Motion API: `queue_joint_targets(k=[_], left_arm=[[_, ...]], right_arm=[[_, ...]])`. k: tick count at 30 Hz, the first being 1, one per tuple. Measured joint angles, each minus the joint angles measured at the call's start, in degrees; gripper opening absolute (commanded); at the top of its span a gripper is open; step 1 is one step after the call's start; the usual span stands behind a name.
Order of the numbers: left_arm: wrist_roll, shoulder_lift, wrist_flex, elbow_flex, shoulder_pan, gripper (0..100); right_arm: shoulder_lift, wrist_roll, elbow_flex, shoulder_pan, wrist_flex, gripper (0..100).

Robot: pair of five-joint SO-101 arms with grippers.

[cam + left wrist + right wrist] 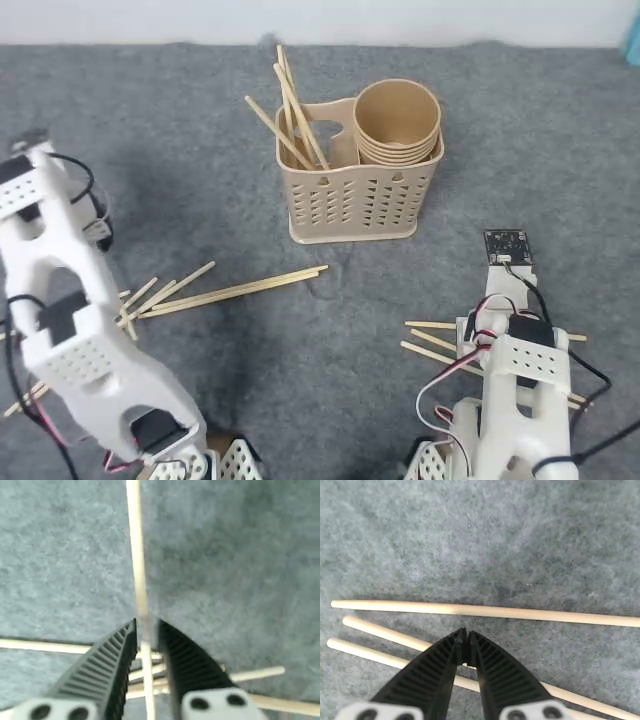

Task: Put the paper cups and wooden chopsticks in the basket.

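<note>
a fuzzy grey mat [180,120] covers the whole table. a strip of white wall [320,20] runs along the top of the high view. the tan basket [350,205] stands on the mat in the upper middle of that view. a stack of paper cups [398,120] sits in its right half, and a few leaning chopsticks [295,110] stick out of its left half. loose chopsticks [235,290] lie on the mat at the lower left, beside the left arm [70,340]. a small bunch [435,335] lies at the lower right by the right arm [520,380]. the left gripper [147,625] has its jaws slightly open around one chopstick [136,555]. the right gripper [466,634] has its jaws pressed together with nothing between them, just over three chopsticks [485,611] on the mat.
</note>
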Motion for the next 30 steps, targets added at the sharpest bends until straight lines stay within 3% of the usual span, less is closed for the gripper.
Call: queue_joint_targets(k=[6, 16, 21, 30], left_arm=[[-1.4, -4.1, -0.9, 0.4, -1.7, 18], [-1.2, 0.1, -11.4, -1.2, -1.8, 18], [3.7, 10.4, -9.0, -10.8, -1.8, 18], [4.0, 28.9, -1.2, -35.2, -1.8, 18]], right_arm=[[0.0, 0.0, 0.0, 0.0, 0.0, 0.8], [0.0, 0.0, 0.0, 0.0, 0.0, 0.8], [0.0, 0.0, 0.0, 0.0, 0.0, 0.8], [0.0, 0.0, 0.0, 0.0, 0.0, 0.8]])
